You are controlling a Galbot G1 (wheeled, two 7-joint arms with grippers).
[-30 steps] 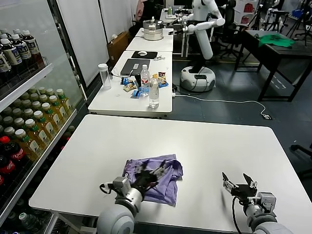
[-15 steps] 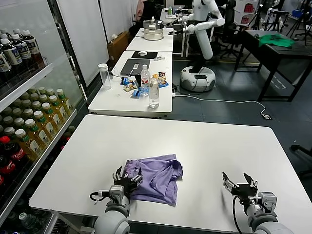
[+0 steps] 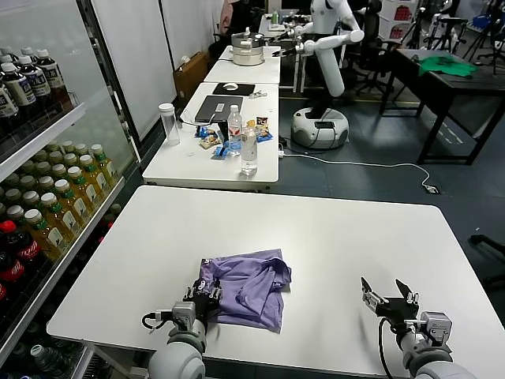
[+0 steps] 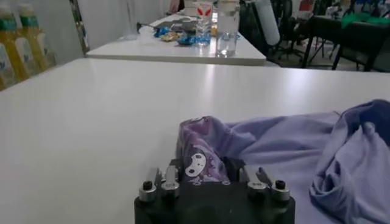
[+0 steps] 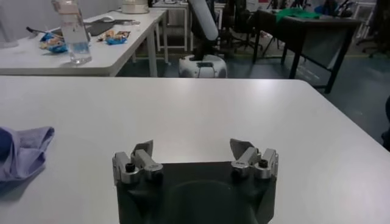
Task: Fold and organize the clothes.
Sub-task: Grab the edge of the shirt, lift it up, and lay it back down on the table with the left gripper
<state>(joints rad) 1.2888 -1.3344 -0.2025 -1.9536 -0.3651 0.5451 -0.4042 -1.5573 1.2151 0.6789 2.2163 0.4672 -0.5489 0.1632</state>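
A: Start at the lower left of the frame. What have I got there?

B: The left gripper [image 3: 204, 294] is low on the desk [image 3: 331, 237] at the near left corner of the shirt [image 3: 248, 288]. From its wrist camera I see a fold of lavender cloth, the bit with the small dark cartoon print, bunched up between the jaws, which are partly closed around it. I'd call that a pinch on the hem, though I can't tell how deep the cloth sits.

A: And the shirt itself?

B: Crumpled in the lower middle of the frame, near the front edge of the desk, one flap doubled over on the right side. Not folded flat yet.

A: Lower right?

B: The right gripper [image 3: 389, 298] sits over bare desk, well apart from the shirt, jaws spread wide, holding nothing.

A: What worries you?

B: I think the pinch may have caught more than one layer, since the cloth is heaped there. If I lift, the whole bundle could drag instead of opening out. A shallow grip could also let the hem slip free, and the shirt lies close enough to the front edge to slide off.
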